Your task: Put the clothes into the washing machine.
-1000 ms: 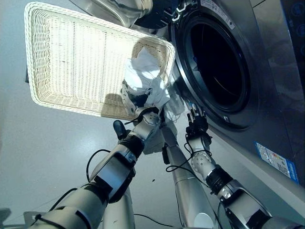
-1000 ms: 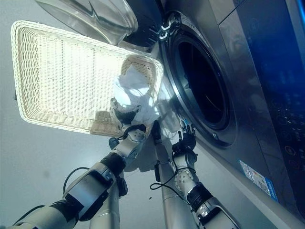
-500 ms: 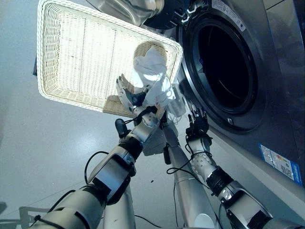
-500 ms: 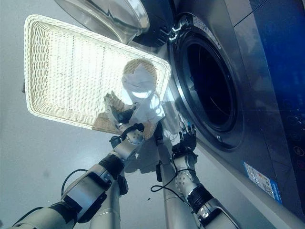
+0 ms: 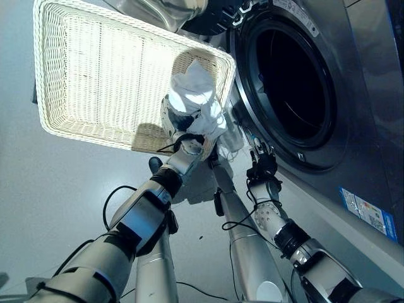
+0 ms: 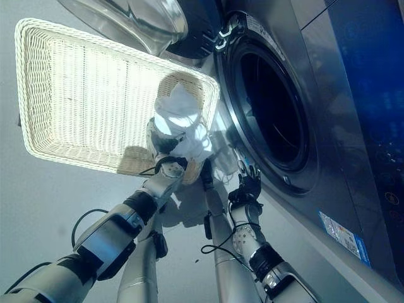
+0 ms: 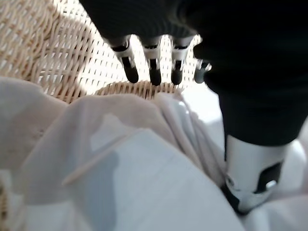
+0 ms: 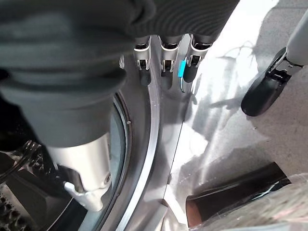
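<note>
Since a second ago the left hand (image 5: pixel 173 120) has stayed open at the white clothes (image 5: pixel 197 101), against the near right corner of the wicker basket (image 5: pixel 95 69); half a second back its fingers were splayed beside the cloth, and now they lie against it; in the left wrist view the fingers (image 7: pixel 153 67) reach out nearly straight over the pale folds (image 7: pixel 120 163) toward the basket weave (image 7: pixel 43 43), with the thumb (image 7: pixel 250 178) pressed into the cloth, so the bundle lies between them; the clothes sit in the basket, just beside the washing machine (image 5: pixel 353 82), whose round door opening (image 5: pixel 297 82) stands open and dark; the right hand (image 5: pixel 262 167) hovers by the lower rim of that opening, fingers (image 8: pixel 163 62) relaxed and holding nothing.
</note>
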Available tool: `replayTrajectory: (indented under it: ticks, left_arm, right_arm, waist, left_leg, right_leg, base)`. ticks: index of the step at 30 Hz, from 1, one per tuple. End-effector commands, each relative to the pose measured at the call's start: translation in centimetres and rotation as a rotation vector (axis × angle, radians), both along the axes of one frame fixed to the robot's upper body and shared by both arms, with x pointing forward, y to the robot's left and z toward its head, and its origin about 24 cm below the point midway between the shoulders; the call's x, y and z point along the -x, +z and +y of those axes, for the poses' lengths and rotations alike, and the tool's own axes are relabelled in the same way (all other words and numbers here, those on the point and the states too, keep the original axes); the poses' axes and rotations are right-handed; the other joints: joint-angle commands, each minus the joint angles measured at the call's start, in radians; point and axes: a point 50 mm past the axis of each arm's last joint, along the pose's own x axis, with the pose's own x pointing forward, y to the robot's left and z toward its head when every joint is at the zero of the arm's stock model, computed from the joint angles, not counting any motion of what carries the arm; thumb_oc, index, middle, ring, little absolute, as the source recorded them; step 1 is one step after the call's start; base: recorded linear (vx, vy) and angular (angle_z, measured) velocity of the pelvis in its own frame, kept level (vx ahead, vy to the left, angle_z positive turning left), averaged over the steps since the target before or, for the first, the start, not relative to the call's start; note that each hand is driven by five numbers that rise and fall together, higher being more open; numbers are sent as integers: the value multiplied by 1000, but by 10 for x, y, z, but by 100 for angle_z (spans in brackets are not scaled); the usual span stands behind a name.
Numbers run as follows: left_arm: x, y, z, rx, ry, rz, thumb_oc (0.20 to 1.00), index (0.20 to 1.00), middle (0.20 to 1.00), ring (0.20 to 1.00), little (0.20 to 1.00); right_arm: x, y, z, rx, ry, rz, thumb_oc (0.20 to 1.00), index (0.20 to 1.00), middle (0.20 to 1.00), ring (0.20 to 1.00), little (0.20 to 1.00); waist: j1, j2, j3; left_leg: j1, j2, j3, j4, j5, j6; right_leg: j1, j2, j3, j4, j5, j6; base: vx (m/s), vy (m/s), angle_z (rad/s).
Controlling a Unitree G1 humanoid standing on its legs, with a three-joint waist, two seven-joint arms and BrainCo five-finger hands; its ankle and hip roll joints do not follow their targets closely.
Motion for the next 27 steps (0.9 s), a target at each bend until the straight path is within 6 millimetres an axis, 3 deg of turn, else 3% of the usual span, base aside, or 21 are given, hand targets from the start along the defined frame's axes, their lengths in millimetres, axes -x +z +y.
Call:
replayTrajectory:
  ticks: [1, 3, 4, 8, 9, 10, 12, 27]
  left_arm:
    - [-7, -5, -2, -11, -64, 140, 1000, 1000, 1000, 1000, 1000]
    - [-8, -10, 3, -23, -45, 200, 1000, 1000, 1000, 1000, 1000]
    - [-6, -20, 8, -13, -25, 249, 1000, 1000, 1000, 1000, 1000]
    - [-7, -21, 8, 21, -63, 237, 1000, 1000, 1000, 1000, 1000]
    - [-7, -20, 7, 25, -67, 231, 856, 856, 856, 856, 856]
    - [-7, -20, 5, 36, -84, 210, 451, 451, 451, 451, 451]
    - [-5, -18, 2, 70, -95, 168, 200, 200, 200, 200, 200]
    - [7, -12, 2, 389, -171, -75, 200, 200, 200, 200, 200]
  right_arm:
    - [0, 14, 8, -26, 48, -80, 1000, 1000, 1000, 1000, 1000]
    - [0, 13, 7, -26, 65, -88, 1000, 1000, 1000, 1000, 1000]
    - [4, 7, 7, -25, 82, -77, 1000, 1000, 1000, 1000, 1000]
    - [7, 3, 7, -13, 119, -82, 1000, 1000, 1000, 1000, 1000]
    - [8, 2, 8, -12, 122, -82, 1000, 1000, 1000, 1000, 1000]
    - [10, 1, 8, -1, 135, -84, 1000, 1000, 1000, 1000, 1000]
    - [12, 0, 9, 21, 149, -84, 1000, 1000, 1000, 1000, 1000]
    - [21, -6, 12, 81, 148, -78, 1000, 1000, 1000, 1000, 1000]
  waist:
    - [-23, -21, 25]
    - [-30, -22, 25]
    - [-36, -21, 25]
    - [-43, -21, 25]
    - [-44, -20, 25]
    - [-44, -18, 25]
    - [-43, -17, 25]
    - [13, 3, 25]
  left_leg:
    - [-63, -32, 69, -6, 25, 5]
    - [-68, -29, 74, -6, 26, 3]
    - [-38, -29, 65, -5, -2, -3]
    - [-41, -25, 70, 3, -6, -4]
    - [-42, -25, 70, 5, -6, -4]
    - [-44, -25, 70, 13, -9, -4]
    - [-42, -24, 71, 18, -10, -3]
    - [33, -49, 32, 39, -21, 7]
  right_leg:
    - [-32, 79, -33, 120, -113, 43]
    - [-36, 80, -32, 121, -116, 42]
    - [-6, 77, -34, 129, -152, 48]
    - [-9, 79, -32, 149, -169, 45]
    - [-10, 79, -32, 152, -171, 44]
    - [-12, 78, -34, 160, -177, 44]
    - [-10, 76, -37, 166, -181, 42]
    - [79, 53, -69, 180, -199, 36]
  base:
    - [24, 42, -1]
    - [44, 54, -3]
    - [60, 70, -5]
    - [19, 44, -6]
    - [2, 34, 0]
    - [1, 38, 2]
    - [-3, 54, 2]
    - [-42, 53, 4]
